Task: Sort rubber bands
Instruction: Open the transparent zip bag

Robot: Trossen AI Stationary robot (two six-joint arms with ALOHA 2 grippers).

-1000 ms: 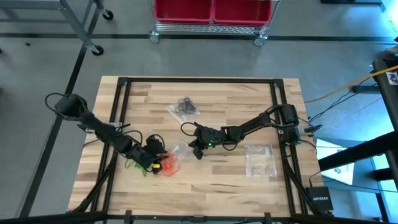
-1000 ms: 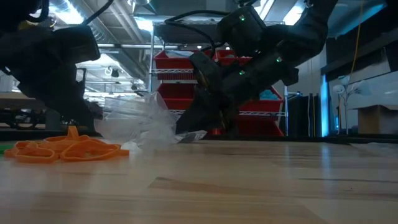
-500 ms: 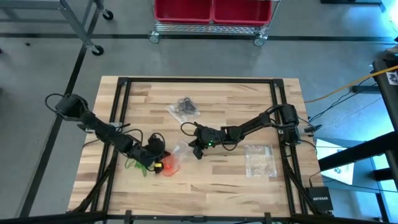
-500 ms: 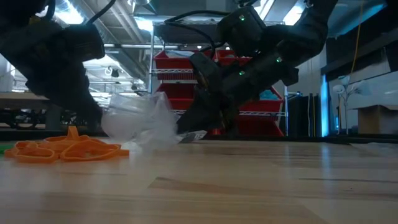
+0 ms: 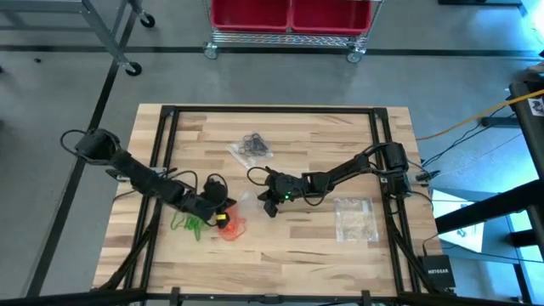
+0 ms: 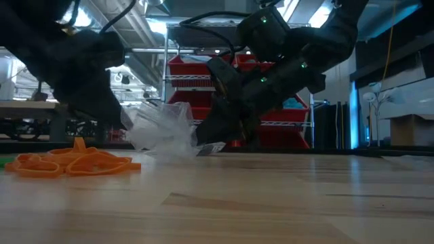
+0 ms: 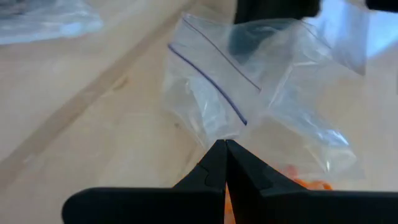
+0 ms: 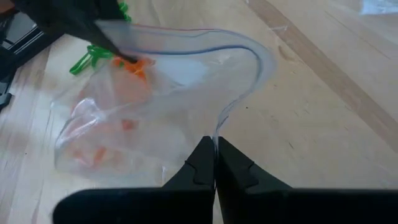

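The sorting was partly done. Black rubber bands (image 5: 253,142) lay bagged at the far side of the wooden counter (image 5: 314,246); loose orange-red rubber bands (image 6: 71,163) and bright green rubber bands (image 5: 185,224) remained near its left edge. The right gripper (image 8: 214,163) was clenched on a crumpled clear plastic bag's (image 8: 168,93) rim. The left gripper (image 7: 224,163), half open a second earlier, had pinched the bag's other side and moved closer to it.

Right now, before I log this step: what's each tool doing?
Left tool: shut on the clear bag.
Right tool: shut on the same bag's other edge.
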